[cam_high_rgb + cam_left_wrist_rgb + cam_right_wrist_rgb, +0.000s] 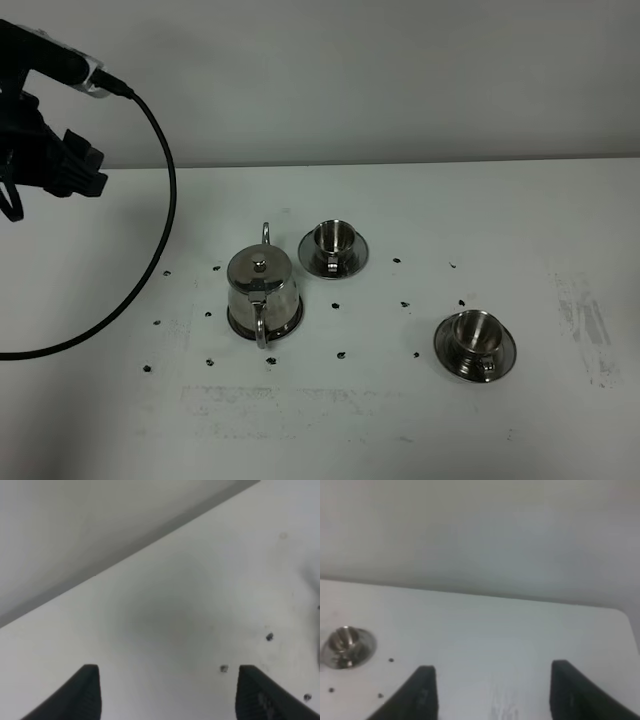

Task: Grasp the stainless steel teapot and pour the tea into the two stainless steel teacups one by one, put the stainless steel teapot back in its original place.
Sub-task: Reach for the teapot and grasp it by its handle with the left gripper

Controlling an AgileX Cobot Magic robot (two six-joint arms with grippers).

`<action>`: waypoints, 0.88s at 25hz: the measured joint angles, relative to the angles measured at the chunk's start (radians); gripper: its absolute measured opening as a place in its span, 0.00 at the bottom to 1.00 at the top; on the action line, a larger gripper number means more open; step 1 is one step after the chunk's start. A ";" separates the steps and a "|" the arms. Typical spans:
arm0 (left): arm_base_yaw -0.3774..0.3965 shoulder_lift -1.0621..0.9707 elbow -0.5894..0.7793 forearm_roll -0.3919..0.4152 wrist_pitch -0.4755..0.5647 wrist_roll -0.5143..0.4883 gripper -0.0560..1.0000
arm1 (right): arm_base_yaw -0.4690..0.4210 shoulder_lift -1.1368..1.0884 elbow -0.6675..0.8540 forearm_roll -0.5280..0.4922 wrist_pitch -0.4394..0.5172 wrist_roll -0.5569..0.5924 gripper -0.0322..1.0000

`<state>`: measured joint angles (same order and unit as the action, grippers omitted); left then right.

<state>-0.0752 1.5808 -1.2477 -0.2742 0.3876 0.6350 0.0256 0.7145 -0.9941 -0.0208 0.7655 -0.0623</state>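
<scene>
The stainless steel teapot [262,290] stands upright on its round saucer [293,324] left of the table's middle, handle toward the front. One teacup [334,240] on its saucer [352,262] sits just right of and behind the teapot. The other teacup [476,333] on its saucer [503,352] sits further right and nearer the front. One teacup on a saucer [345,647] shows in the right wrist view. My left gripper [167,697] is open and empty over bare table; its arm [55,155] hangs at the far left. My right gripper [495,695] is open and empty, out of the high view.
The white table [400,420] carries small black dots [340,354] around the teapot and cups, and grey smudges [590,330] at the right. A black cable [160,240] loops from the left arm down to the left edge. A grey wall stands behind.
</scene>
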 joint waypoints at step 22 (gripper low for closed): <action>-0.371 0.033 0.000 0.599 0.202 -0.772 0.47 | 0.002 -0.615 0.311 -0.007 0.380 0.032 0.45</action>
<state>-0.4467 1.6141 -1.2477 0.3247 0.5897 -0.1365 0.0276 0.0995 -0.6828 -0.0278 1.1451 -0.0306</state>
